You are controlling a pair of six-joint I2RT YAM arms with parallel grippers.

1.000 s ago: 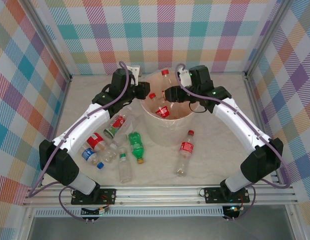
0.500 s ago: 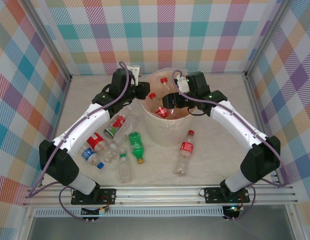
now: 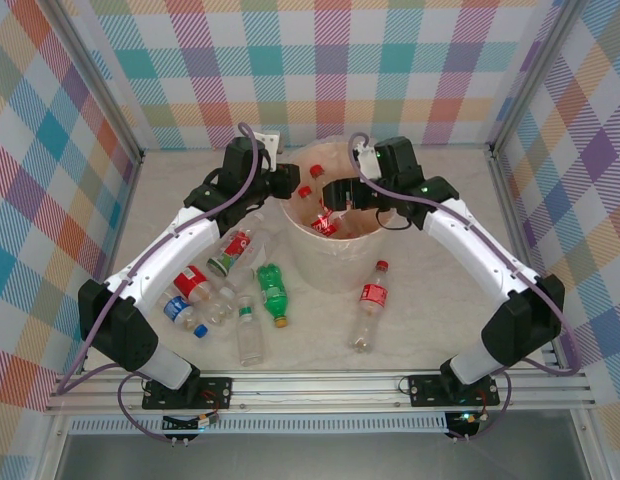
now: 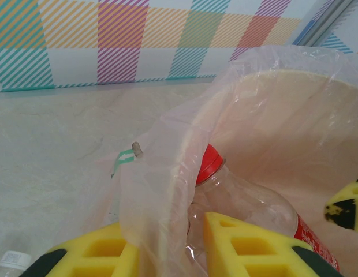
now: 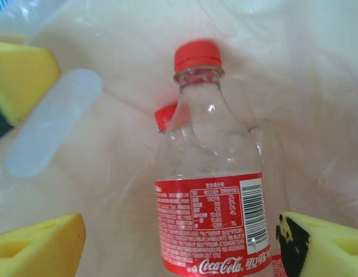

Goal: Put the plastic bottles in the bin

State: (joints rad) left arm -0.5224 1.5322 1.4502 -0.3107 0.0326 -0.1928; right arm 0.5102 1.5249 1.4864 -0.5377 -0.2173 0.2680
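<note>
While the right gripper [image 3: 336, 197] hangs over the mouth of the bin [image 3: 335, 262], its yellow pads [image 5: 40, 248] stand wide apart and grip nothing. A red-labelled bottle [image 5: 211, 202] lies between them with space on either side, its cap pointing away from the wrist, resting on the clear liner [image 5: 317, 86] inside the bin. A second red cap [image 5: 165, 116] peeps out from behind its shoulder.

At the bin's left rim the left gripper [image 3: 286, 181] is closed on the bin itself, one pad outside and one inside, with rim and liner pinched between them (the wrist view shows the plastic bunched over the edge). Just beyond the inner pad, inside the bin, lies a red-capped bottle [image 4: 242, 202].

Farther out, on the table [image 3: 440, 330] to the near left of the bin, more bottles lie in a loose cluster. A bottle with a red band [image 3: 237, 244] is beside the left forearm, and a red-wrapped bottle [image 3: 194, 282] is nearer. A blue-capped bottle [image 3: 180, 312] is just beside that, a green bottle [image 3: 273, 293] is closest to the bin, and a clear bottle [image 3: 249, 338] is nearest the arm bases. To the near right of the bin, apart from the rest, a lone red-labelled bottle [image 3: 370, 305] lies with its cap pointing far.
</note>
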